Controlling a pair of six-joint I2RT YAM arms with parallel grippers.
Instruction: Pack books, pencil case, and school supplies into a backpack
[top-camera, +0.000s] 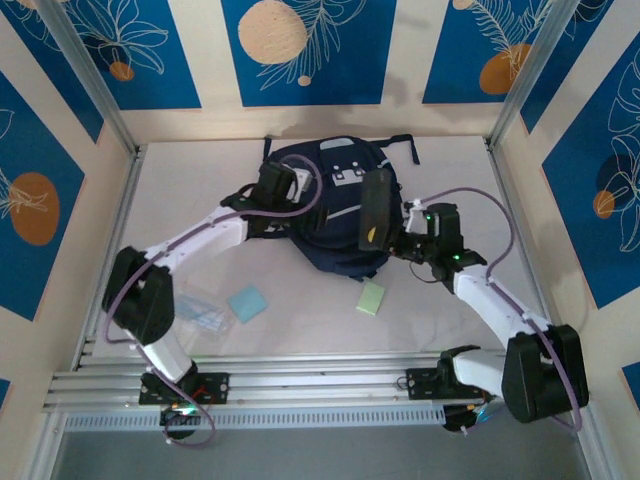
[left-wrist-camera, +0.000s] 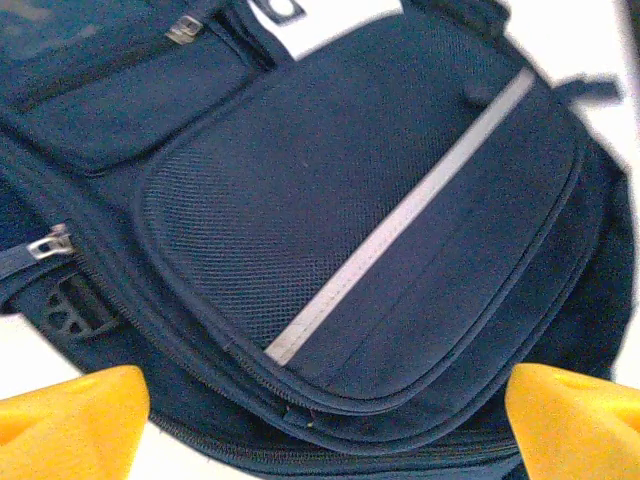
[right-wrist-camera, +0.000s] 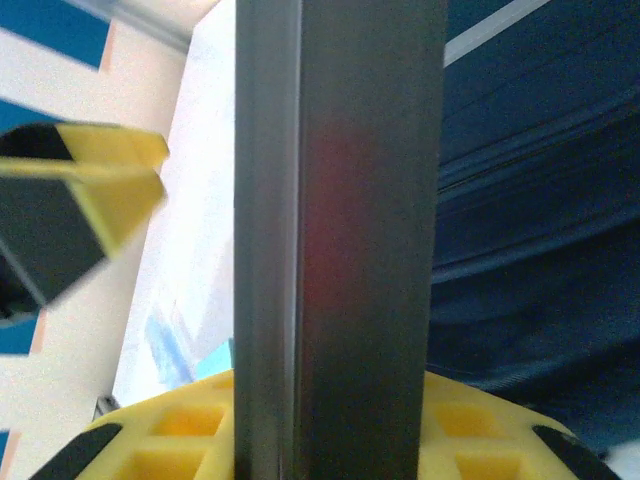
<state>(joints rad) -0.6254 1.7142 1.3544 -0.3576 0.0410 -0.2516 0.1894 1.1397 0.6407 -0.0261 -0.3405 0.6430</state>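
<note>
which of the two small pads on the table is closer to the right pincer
The small pale green pad, lying near the right pincer that grips the slim black case; the light blue square pad lies farther left.

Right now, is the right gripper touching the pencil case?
Touching. The right wrist view shows the pencil case seated against the yellow base of the right gripper; the top view shows it held upright.

The backpack (left-wrist-camera: 330, 200) is matt navy woven cloth with metal zip pulls (left-wrist-camera: 47, 243); the pencil case (right-wrist-camera: 340, 240) looks smooth and faintly glossy.
</note>
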